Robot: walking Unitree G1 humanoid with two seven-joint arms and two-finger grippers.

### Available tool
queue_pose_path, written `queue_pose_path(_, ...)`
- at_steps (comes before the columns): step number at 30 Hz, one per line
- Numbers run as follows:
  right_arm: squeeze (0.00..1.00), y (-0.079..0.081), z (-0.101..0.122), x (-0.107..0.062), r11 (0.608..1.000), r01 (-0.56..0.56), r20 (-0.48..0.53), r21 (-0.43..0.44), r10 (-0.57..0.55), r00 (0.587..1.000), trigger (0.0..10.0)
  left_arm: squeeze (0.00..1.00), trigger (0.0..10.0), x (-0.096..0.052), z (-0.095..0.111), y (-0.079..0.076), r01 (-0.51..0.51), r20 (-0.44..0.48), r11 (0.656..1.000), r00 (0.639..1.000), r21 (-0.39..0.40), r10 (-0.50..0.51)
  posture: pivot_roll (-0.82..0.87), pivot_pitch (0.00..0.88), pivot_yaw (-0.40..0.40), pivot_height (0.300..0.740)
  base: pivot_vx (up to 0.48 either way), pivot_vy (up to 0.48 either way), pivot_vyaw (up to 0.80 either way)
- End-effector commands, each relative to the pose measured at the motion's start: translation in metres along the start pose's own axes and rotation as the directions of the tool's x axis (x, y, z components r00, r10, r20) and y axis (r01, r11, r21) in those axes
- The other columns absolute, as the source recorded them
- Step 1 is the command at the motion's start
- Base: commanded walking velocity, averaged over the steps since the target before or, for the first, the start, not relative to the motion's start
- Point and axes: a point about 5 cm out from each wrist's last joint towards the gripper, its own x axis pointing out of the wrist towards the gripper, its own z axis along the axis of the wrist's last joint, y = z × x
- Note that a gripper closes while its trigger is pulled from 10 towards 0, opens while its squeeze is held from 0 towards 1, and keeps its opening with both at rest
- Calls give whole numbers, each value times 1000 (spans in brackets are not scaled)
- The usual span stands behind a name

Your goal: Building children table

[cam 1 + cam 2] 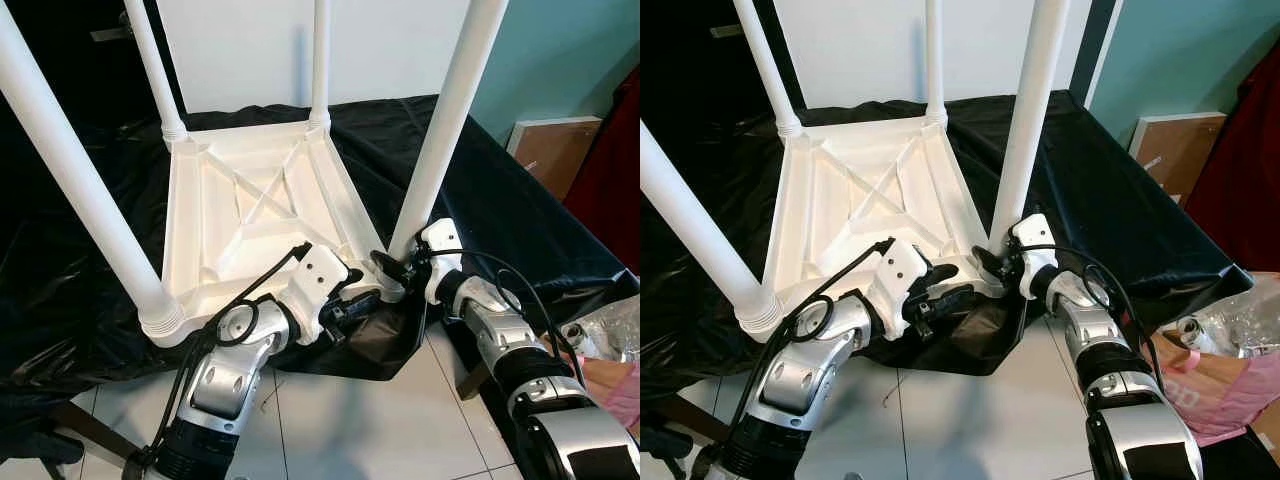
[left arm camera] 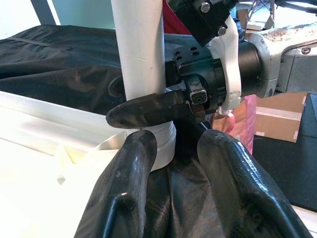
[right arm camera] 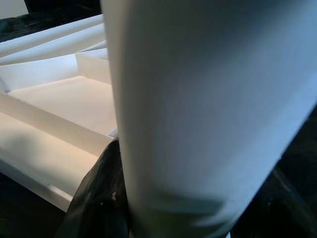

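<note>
A white plastic children's table (image 1: 250, 210) lies upside down on a black-draped surface, its four white legs standing up. The near right leg (image 1: 450, 120) sits in its corner socket. My right gripper (image 1: 397, 268) is shut around the base of that leg, which stands close between its fingers in the right wrist view (image 3: 198, 99). My left gripper (image 1: 362, 300) is open at the table's near edge, just left of the same corner. Its two fingers (image 2: 133, 168) point at the leg's base (image 2: 143, 59), with only black cloth between them.
The black cloth (image 1: 500, 200) hangs over the front edge above a white tiled floor (image 1: 380, 420). A brown board (image 1: 555, 145) leans on the teal wall at the right. A pink bag and crumpled clear plastic (image 1: 610, 350) lie at the lower right.
</note>
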Motion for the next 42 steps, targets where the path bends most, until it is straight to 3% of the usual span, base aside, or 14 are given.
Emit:
queue_pose_path(1, 0, 2, -8, -2, 1000, -11, -38, 4, 11, 999, 0, 0, 10000, -1, -1, 3, -80, -13, 997, 997, -6, 80, 19, 27, -26, 740, 0, 0, 0)
queue_pose_path(2, 0, 2, -11, -3, 1000, 9, -48, 21, -8, 999, 10000, 0, 10000, -1, -1, 3, -78, -12, 997, 997, -6, 78, 14, 28, -22, 740, 0, 0, 0)
queue_pose_path(11, 0, 4, -16, -2, 995, 72, -49, 65, -69, 996, 10000, 0, 10000, 0, -1, 3, -73, -10, 997, 997, -6, 73, 10, 25, -22, 740, 0, 0, 0)
queue_pose_path(18, 0, 12, -18, 2, 979, 186, -42, 83, -183, 982, 10000, 0, 10000, 0, -1, 2, -68, -10, 998, 998, -6, 68, 12, 20, -22, 740, 0, 0, 0)
queue_pose_path(22, 0, 17, -22, 3, 926, 352, -52, 134, -348, 936, 10000, 0, 10000, 0, -2, 1, -63, -13, 998, 998, -6, 63, 12, 20, -20, 740, 0, 0, 0)
queue_pose_path(24, 0, 17, -22, 3, 926, 352, -52, 134, -348, 936, 10000, 0, 10000, 0, -2, 1, -63, -13, 998, 998, -6, 63, 12, 20, -20, 740, 0, 0, 0)
queue_pose_path(26, 0, 24, -24, 3, 880, 449, -56, 155, -446, 893, 10000, 0, 10000, 0, -2, 0, -57, -15, 998, 998, -6, 57, 12, 18, -18, 740, 0, 0, 0)
queue_pose_path(29, 0, 28, -24, 3, 859, 487, -55, 159, -485, 873, 10000, 0, 10000, 0, -2, -1, -54, -15, 999, 998, -5, 54, 12, 18, -18, 740, 0, 0, 0)
queue_pose_path(34, 0, 36, -25, 4, 772, 611, -77, 176, -608, 790, 10000, 0, 10000, 0, -2, -2, -46, -17, 999, 999, -7, 46, 17, 20, -12, 740, 0, 0, 0)
queue_pose_path(42, 0, 47, -22, 9, 770, 608, -76, 194, -606, 792, 10000, 0, 10000, -1, -2, -2, -38, -22, 999, 999, -4, 38, 32, 24, -5, 740, 0, 0, 0)
